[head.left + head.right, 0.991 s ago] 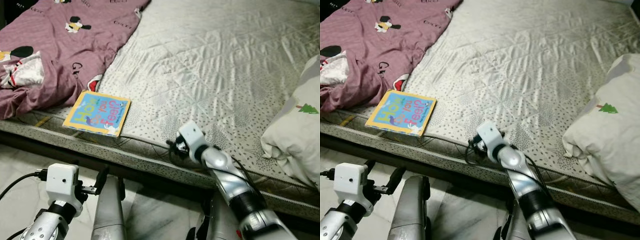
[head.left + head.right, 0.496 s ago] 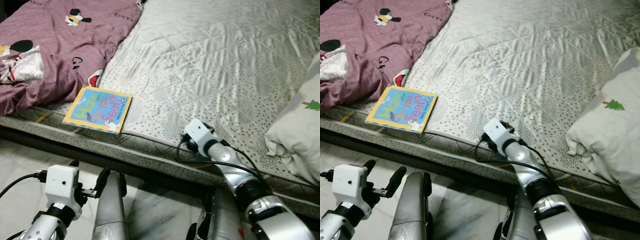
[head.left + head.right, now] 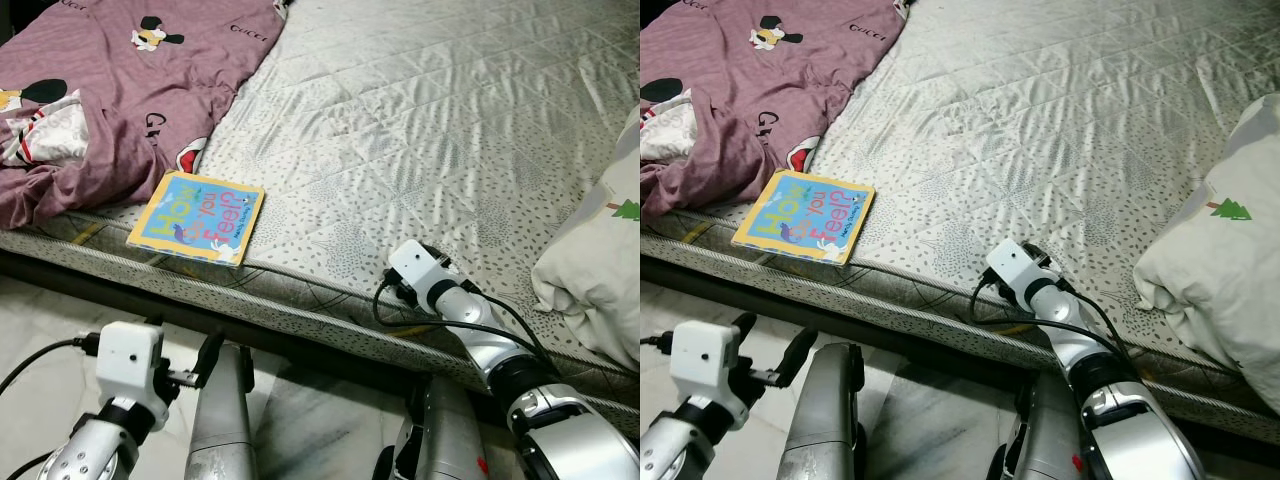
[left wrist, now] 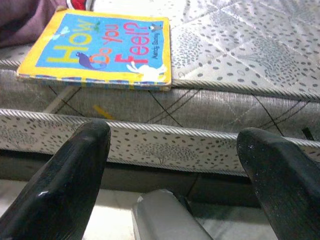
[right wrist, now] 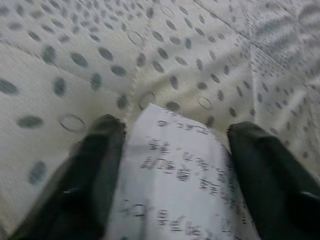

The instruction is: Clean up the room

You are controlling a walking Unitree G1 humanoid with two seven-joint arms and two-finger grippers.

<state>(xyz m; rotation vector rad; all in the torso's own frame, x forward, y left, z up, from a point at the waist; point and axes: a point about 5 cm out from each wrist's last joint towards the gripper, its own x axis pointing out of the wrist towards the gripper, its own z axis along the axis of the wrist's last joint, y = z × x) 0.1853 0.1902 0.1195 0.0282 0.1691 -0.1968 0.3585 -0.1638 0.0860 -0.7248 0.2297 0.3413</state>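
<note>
— Much tidied on the bed yet?

— Hardly any, by the look of it. Just one small bit in hand.

— Which bit?

— A white paper, sitting right between the two black fingers of the right end effector. Looks pinched on both sides, with the spotty bed cover just under it.

— And the left end effector?

— Out in front of the bed, a little higher than the mattress top, fingers wide apart, holding nothing. Pointing at the side of the bed.

— Anything near it to grab?

— Yes, a picture book. Lying flat at the bed's edge, just ahead of those open fingers, not touching them.

— More to do after that?

— Plenty, probably. A purple blanket all bunched up past the book, farther from the left end effector. A white pillow off to the outer side of the right end effector, close to the bed's edge.

— So, nearly done?

— No. Only at the start: paper to put away, book to pick up, blanket and pillow maybe to straighten.
</note>
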